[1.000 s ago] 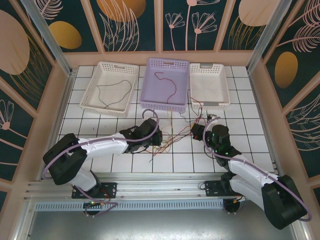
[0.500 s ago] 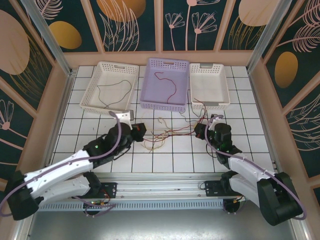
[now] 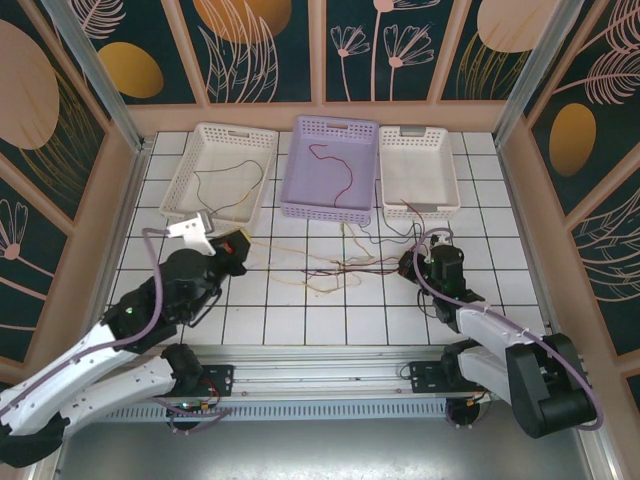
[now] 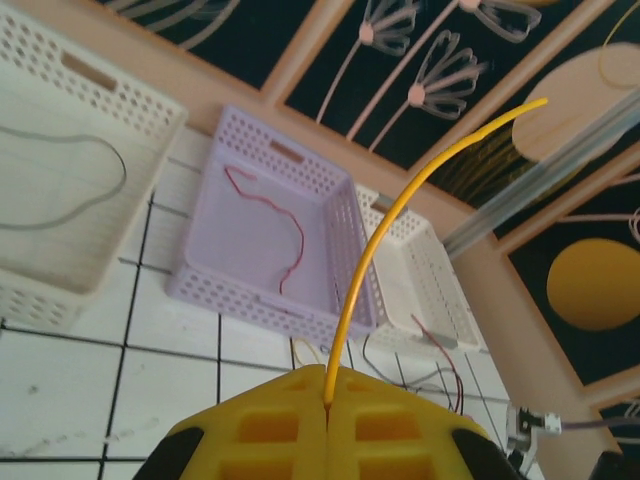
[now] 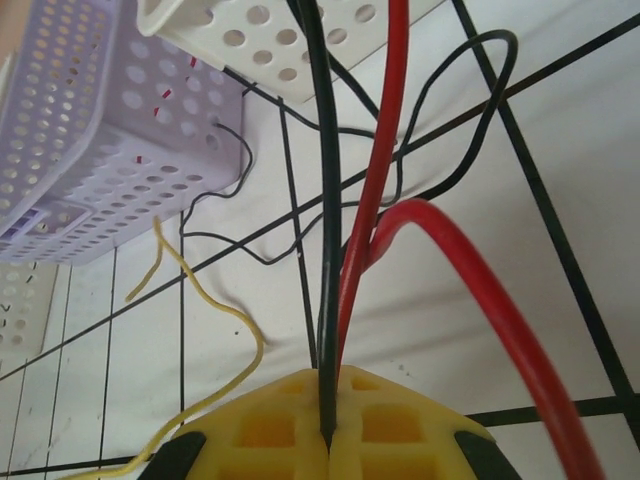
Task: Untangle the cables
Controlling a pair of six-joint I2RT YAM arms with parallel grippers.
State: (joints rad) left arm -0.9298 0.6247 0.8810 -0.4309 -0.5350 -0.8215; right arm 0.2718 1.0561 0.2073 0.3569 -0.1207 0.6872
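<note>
Left gripper (image 4: 327,402) here is clenched on a single yellow cable (image 4: 385,230). In the wrist shot it comes straight out of the seam between my pads and arcs off toward the upper right of the frame. Behind it, top left, there's a white basket (image 4: 100,75) with a thin dark cable (image 4: 105,193) lying in it. Next to that, a lavender basket (image 4: 260,305) has a red cable (image 4: 300,235) squiggling across its floor.

My right gripper (image 5: 328,435) is clamped too. A black cable (image 5: 322,250) and a thin red one (image 5: 378,170) run side by side into the seam at the bottom middle. A thicker-looking red loop (image 5: 480,270) bends off to the lower right, and I can't tell if that bit is pinched as well.

From overhead, the rest of the tangle (image 3: 335,270) is spread on the tiles mid-frame, between my two grippers and just below the baskets. A few strands reach up to the right white basket (image 3: 450,190).
</note>
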